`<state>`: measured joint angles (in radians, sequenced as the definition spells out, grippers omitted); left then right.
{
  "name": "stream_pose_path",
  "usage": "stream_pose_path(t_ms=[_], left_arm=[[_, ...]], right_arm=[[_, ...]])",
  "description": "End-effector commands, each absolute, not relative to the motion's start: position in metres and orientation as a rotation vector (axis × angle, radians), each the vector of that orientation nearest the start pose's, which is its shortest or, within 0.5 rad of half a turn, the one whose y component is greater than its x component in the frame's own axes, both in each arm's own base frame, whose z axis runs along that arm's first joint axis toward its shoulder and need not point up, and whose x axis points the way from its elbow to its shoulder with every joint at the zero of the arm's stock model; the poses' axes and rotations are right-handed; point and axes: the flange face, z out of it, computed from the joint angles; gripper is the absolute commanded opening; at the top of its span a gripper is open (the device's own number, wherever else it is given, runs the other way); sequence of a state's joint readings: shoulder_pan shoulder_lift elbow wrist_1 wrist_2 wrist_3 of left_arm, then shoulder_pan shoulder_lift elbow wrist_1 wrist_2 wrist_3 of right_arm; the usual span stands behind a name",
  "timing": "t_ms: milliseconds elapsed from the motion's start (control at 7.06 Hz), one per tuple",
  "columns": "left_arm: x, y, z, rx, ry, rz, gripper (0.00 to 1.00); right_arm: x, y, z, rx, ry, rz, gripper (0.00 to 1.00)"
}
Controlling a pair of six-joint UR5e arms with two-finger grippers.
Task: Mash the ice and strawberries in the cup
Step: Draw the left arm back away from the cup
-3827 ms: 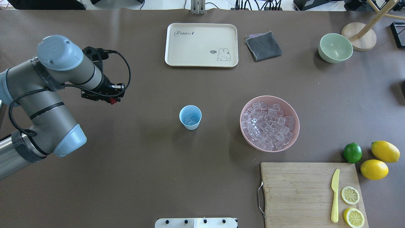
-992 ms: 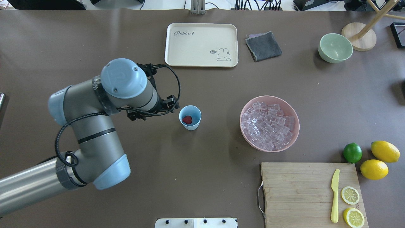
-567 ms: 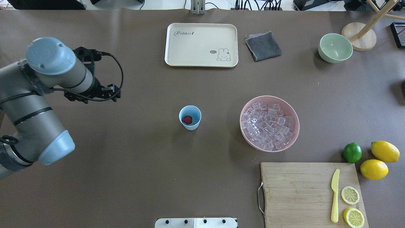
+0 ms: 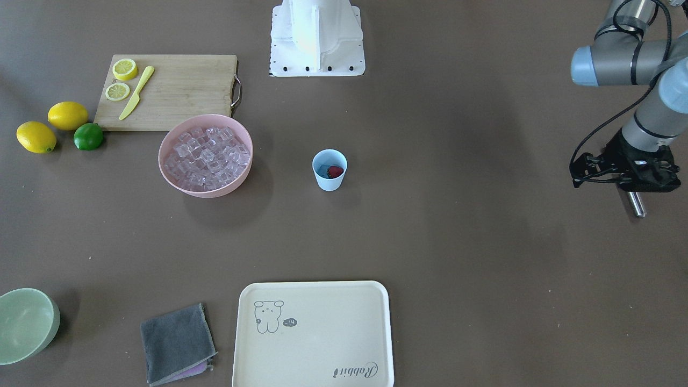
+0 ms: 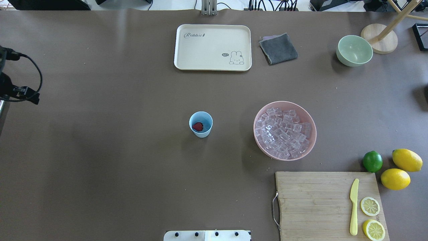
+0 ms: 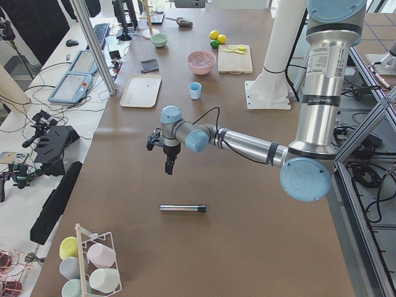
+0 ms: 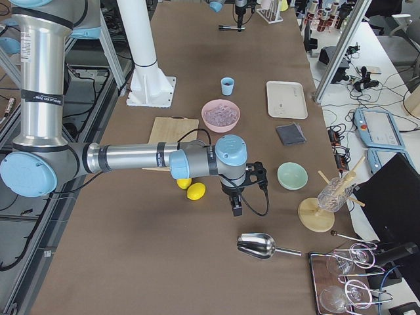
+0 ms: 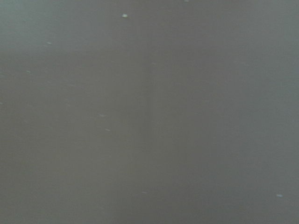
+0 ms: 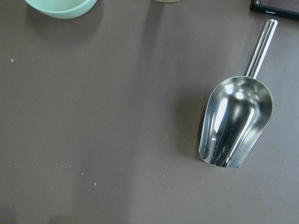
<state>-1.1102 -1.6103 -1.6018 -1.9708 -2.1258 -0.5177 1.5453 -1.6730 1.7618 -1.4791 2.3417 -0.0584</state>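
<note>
While the left hand [image 6: 168,167], opening unreadable, hovers above the metal muddler [image 6: 182,208] lower-centre, a skewed grasp could roll it away; the strawberry [image 5: 197,126] waits in the cup [image 5: 201,133].

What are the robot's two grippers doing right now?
Left gripper: opening cannot be told, its fingers are not clear in any view; held above the table.
Right gripper: opening cannot be told, seen only from the side; held still above the table.
</note>
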Motion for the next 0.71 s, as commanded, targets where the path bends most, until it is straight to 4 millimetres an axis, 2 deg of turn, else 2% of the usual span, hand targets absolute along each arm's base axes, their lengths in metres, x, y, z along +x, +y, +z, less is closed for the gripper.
stream_pose_path(t_ms=[0, 283, 567], left_arm=[[0.085, -0.508, 0.679, 0.157, 0.786, -0.005, 0.97], [0.074, -0.498, 0.702, 0.13, 0.766, -0.043, 0.97], [0.076, -0.494, 0.714, 0.047, 0.772, -0.184, 0.98]], right_arm=[[0.052, -0.461, 0.603, 0.186, -0.76, -0.15, 1.0], [0.052, -0.461, 0.601, 0.191, -0.761, -0.153, 1.0], [0.053, -0.461, 0.599, 0.2, -0.755, -0.164, 1.0]])
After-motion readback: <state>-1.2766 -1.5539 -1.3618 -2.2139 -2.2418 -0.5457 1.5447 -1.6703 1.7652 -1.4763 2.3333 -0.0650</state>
